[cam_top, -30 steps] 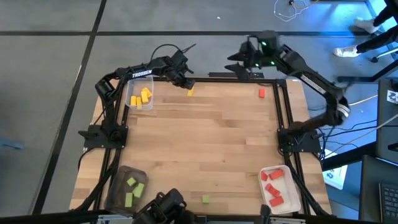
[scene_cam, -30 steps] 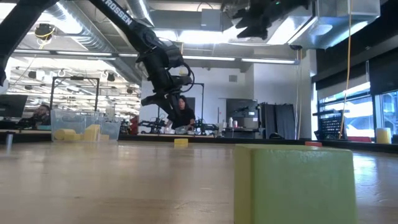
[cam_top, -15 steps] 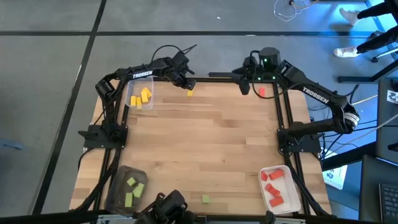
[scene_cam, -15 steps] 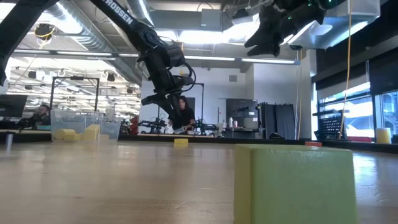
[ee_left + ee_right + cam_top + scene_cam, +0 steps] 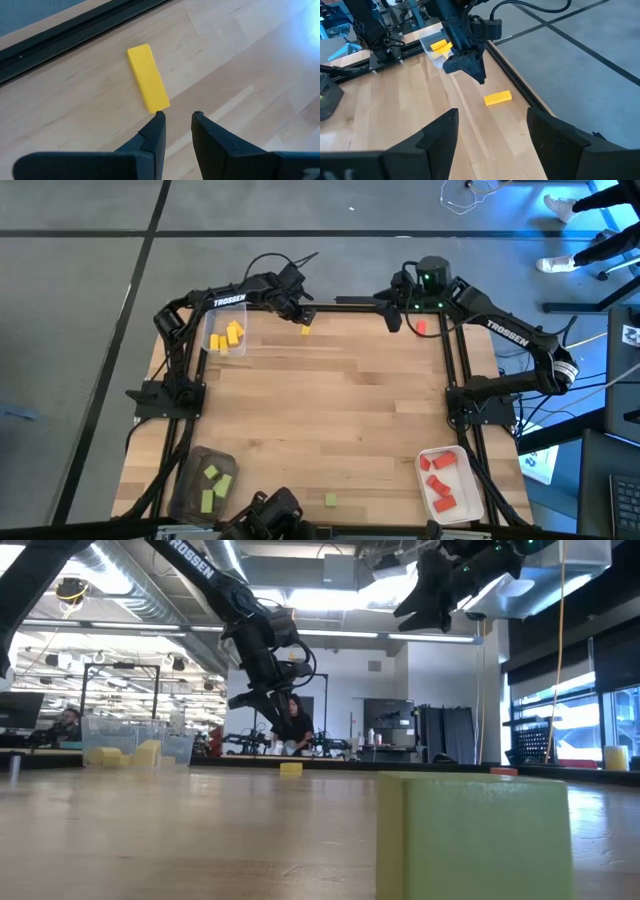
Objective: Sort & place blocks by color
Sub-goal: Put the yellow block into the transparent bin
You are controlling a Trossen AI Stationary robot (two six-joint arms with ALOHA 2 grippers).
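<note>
A yellow block (image 5: 305,329) lies flat on the table near the far edge. My left gripper (image 5: 302,313) hovers just above it, tilted down, its fingers (image 5: 159,125) a little apart with nothing between them; the block (image 5: 147,77) lies ahead of the fingertips. In the low view the left gripper (image 5: 272,725) hangs clear of that block (image 5: 291,769). My right gripper (image 5: 393,318) hangs wide open over the far edge, left of a red block (image 5: 421,328) lying on the table. A green block (image 5: 330,500) sits at the near edge.
A clear tray (image 5: 213,350) with yellow blocks stands at the far left. A dark tray (image 5: 190,480) with green blocks is at the near left, and a white tray (image 5: 468,485) with red blocks at the near right. The middle of the table is bare wood.
My right gripper has come down from beyond the far edge to the table's far edge beside the red block, staying wide open, then has held still. The blocks have not moved.
</note>
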